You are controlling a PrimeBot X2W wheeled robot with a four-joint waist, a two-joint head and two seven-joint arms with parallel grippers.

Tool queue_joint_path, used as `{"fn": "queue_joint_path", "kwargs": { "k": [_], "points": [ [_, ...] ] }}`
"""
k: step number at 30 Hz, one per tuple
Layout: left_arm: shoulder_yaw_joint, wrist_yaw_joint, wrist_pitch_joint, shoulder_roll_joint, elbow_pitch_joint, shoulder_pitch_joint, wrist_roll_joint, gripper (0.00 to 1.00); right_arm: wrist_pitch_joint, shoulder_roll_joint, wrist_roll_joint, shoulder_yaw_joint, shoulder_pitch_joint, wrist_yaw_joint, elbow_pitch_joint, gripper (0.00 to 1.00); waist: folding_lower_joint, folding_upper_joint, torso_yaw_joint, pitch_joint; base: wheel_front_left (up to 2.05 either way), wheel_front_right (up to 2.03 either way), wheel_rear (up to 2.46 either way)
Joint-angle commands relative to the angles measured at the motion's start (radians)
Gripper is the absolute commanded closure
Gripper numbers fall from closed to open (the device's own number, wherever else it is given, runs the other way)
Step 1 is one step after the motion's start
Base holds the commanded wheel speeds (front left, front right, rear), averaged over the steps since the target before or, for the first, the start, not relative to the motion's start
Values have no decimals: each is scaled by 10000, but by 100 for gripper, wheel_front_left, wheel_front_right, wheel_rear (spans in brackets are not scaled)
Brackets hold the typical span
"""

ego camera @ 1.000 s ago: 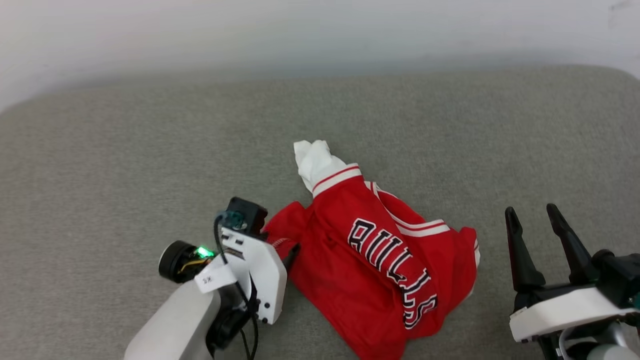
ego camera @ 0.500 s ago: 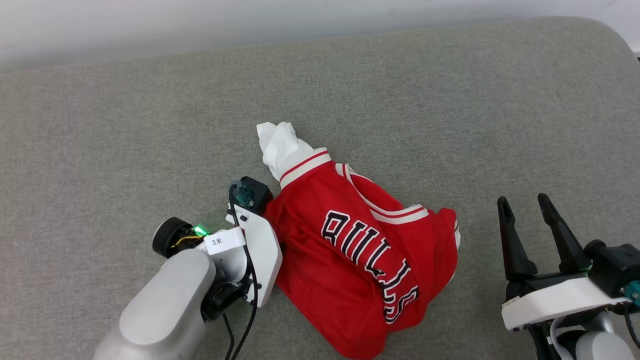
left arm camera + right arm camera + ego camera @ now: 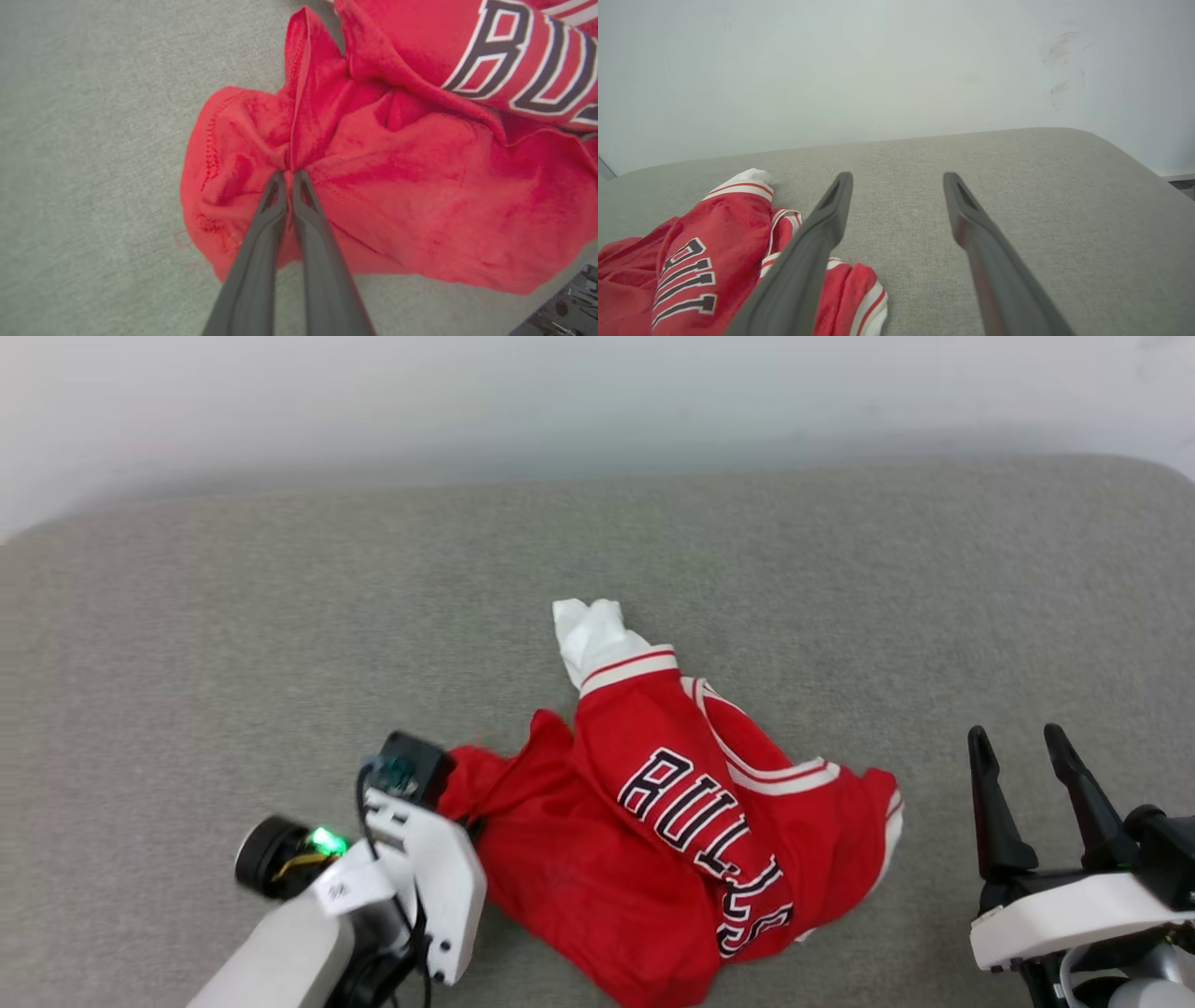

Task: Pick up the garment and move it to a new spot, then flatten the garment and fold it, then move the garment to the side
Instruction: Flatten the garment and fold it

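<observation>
Left hand (image 3: 288, 173) is closed, its two fingers pinched on a gathered fold of red cloth at the edge of the garment (image 3: 653, 859); in the left wrist view creases run into the fingertips. The garment is a crumpled heap in the lower middle of the head view, resting on the cushion (image 3: 280, 616). From the pinch it spreads toward the right of the frame, so its whole bulk lies to the right of the left hand. Its long axis runs on a slant, from the white sleeve (image 3: 588, 630) at the heap's top down to the lower right, and the lettering (image 3: 709, 849) follows that slant. The grip sits at the heap's left side, off that axis, beside a stitched hem (image 3: 208, 149).

I judge the pick-up to be in hand: the hold is made, the lift is not. Raised from this point, the cloth would likely hang and trail from one corner rather than come up flat, and so thin a pinch could slip.

Right hand (image 3: 1016, 735) sits at the lower right of the head view, fingers spread wide and holding nothing, with bare cushion between it and the heap's right edge. The left hand is the nearer one, in contact; the right hand is free to take the far side. A pale wall (image 3: 597, 392) rises behind the cushion at the top of the frame
</observation>
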Motion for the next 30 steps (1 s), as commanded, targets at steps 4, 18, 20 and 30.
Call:
{"fn": "queue_joint_path", "kwargs": {
  "k": [4,18,20,30],
  "points": [
    [267,659,-38,322,-916,1456,-350,100,138,20,-111,-185,252,-8,-188,0,-1,0,574,-545,0,0,0],
    [571,2076,231,46,-1321,5821,-2219,100,449,20,-130,-263,808,-7,-477,0,-1,0,916,-1248,0,0,0],
    [513,2121,210,-38,-1226,6027,-2280,100,467,20,-116,-255,902,-8,-509,0,-1,0,901,-1327,0,0,0],
    [622,2123,-777,-74,-1494,5212,-1548,0,630,20,-110,-258,1085,-7,-797,0,-1,0,785,-1539,0,0,0]
  ]
}}
